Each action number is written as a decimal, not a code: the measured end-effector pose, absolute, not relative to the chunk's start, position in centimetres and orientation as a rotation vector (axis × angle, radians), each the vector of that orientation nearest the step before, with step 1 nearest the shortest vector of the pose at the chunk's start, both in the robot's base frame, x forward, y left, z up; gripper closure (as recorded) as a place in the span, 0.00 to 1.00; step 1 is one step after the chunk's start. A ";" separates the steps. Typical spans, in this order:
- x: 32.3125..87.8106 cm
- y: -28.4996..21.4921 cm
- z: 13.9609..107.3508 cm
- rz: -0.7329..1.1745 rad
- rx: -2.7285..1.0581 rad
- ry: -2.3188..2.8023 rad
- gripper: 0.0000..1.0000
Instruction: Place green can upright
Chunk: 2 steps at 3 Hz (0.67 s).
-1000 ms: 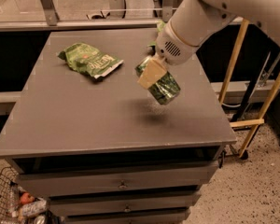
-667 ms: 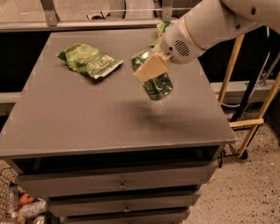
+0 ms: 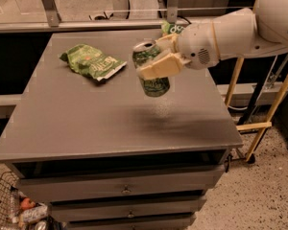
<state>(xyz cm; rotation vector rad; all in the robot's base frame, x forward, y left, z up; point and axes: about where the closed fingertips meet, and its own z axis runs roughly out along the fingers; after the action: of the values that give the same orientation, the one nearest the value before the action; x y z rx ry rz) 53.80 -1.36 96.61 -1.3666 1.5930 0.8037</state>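
Note:
The green can (image 3: 152, 70) is a shiny green drink can with a silver top and pull-tab. It hangs nearly upright, top up, in the air above the middle right of the grey table (image 3: 86, 119). My gripper (image 3: 156, 63) is shut on the green can from the right, its cream fingers (image 3: 159, 66) across the can's side. The white arm reaches in from the upper right. The can's shadow lies on the table below it.
A crinkled green snack bag (image 3: 91, 61) lies on the table's far left. Another green bag (image 3: 170, 28) peeks out behind the arm at the far edge. Drawers sit under the table. A wire basket (image 3: 14, 210) stands at the lower left. A wooden frame (image 3: 259, 123) stands right.
The can has turned from tilted towards upright in the gripper. The arm has swung so it now reaches in level from the right, and the can has shifted slightly left.

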 end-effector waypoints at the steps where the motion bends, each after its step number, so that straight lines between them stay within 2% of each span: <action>1: 53.6 -1.0 96.7 0.758 -1.427 1.520 1.00; 2: 53.5 -1.1 96.2 0.785 -1.426 1.478 1.00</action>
<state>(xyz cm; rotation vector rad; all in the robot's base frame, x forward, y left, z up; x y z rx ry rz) 53.49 -1.14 96.16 -1.4263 1.4781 0.7846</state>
